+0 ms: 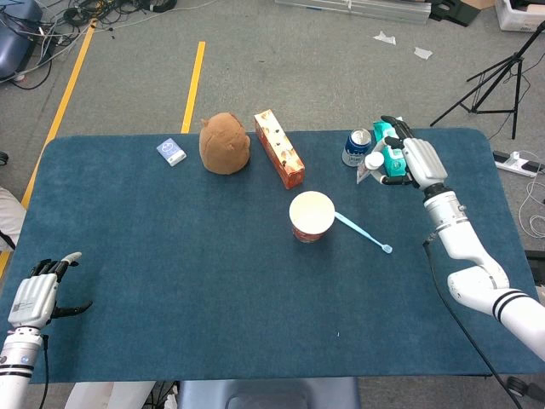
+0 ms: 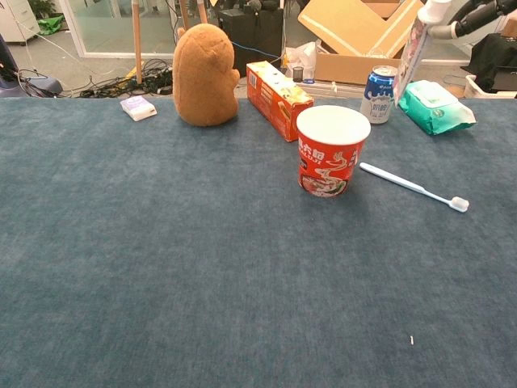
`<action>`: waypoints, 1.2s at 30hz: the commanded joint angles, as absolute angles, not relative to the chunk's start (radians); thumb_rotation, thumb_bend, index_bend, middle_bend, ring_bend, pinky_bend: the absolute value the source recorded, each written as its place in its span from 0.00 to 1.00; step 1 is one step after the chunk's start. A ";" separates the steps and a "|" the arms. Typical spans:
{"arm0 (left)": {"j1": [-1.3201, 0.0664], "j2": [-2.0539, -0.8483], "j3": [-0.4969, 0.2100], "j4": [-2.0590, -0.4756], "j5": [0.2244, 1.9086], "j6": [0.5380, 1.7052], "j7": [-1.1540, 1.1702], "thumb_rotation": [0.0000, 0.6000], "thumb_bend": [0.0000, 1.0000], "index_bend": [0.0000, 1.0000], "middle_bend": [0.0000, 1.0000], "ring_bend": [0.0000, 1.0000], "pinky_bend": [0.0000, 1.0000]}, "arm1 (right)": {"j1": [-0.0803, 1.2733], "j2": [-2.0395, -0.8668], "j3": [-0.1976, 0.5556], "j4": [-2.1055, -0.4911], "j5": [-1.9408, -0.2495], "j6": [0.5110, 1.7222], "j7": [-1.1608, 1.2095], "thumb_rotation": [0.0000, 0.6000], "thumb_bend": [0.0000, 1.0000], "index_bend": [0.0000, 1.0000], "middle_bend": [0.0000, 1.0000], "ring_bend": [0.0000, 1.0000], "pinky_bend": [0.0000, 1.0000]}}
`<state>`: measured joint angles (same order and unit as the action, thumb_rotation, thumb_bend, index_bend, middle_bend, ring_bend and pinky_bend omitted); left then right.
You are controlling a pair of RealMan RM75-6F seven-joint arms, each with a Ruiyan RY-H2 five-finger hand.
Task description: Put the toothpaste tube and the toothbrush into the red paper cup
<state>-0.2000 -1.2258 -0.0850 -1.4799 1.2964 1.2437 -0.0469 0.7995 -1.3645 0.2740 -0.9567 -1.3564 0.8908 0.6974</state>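
Holding the toothpaste tube [image 2: 414,44] cap-up in my right hand [image 1: 407,159], I have it lifted clear of the tabletop [image 1: 170,281], up above the blue soda can [image 2: 379,94] and the teal wipes pack [image 2: 435,106] at the far right. In the chest view the tube hangs tilted, its flat tail pointing down toward the can, and only my fingers [image 2: 468,18] show at the top edge, pinching just under the white cap.

So the task is barely begun, as I judge it. The red paper cup [image 2: 332,149] stands upright near the middle of the tabletop with nothing in it that I can see; its white mouth looks bare from above. The tube is in the air but off to the right of the cup and behind it, so it has to travel across and come down tail-first into the opening. The toothbrush [image 2: 414,187] lies flat on the cloth just to the right of the cup, its handle end close to the cup's base and its head pointing away; nobody has touched it.

My left hand [image 1: 32,294] sits at the near left corner, fingers loosely apart, holding nothing, well apart from everything.

Two items remain to go in: the tube first, then the brush.
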 commanded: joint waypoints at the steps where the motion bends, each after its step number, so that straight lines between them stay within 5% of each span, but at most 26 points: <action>1: -0.196 -1.220 -0.083 -1.479 1.299 1.248 -0.054 1.00 0.03 0.16 0.28 0.22 0.13 | 0.810 -1.326 0.300 -1.035 -1.350 0.905 0.700 1.00 0.21 0.69 0.09 0.00 0.33; 15: -0.176 -1.207 -0.077 -1.479 1.310 1.272 -0.075 1.00 0.03 0.17 0.28 0.22 0.13 | 0.806 -1.248 0.335 -1.239 -1.377 0.941 0.837 1.00 0.21 0.69 0.10 0.00 0.33; 36: -0.159 -1.205 -0.070 -1.466 1.312 1.279 -0.105 1.00 0.03 0.17 0.28 0.22 0.13 | 0.841 -1.367 0.305 -1.245 -1.413 0.947 0.990 1.00 0.21 0.69 0.11 0.00 0.33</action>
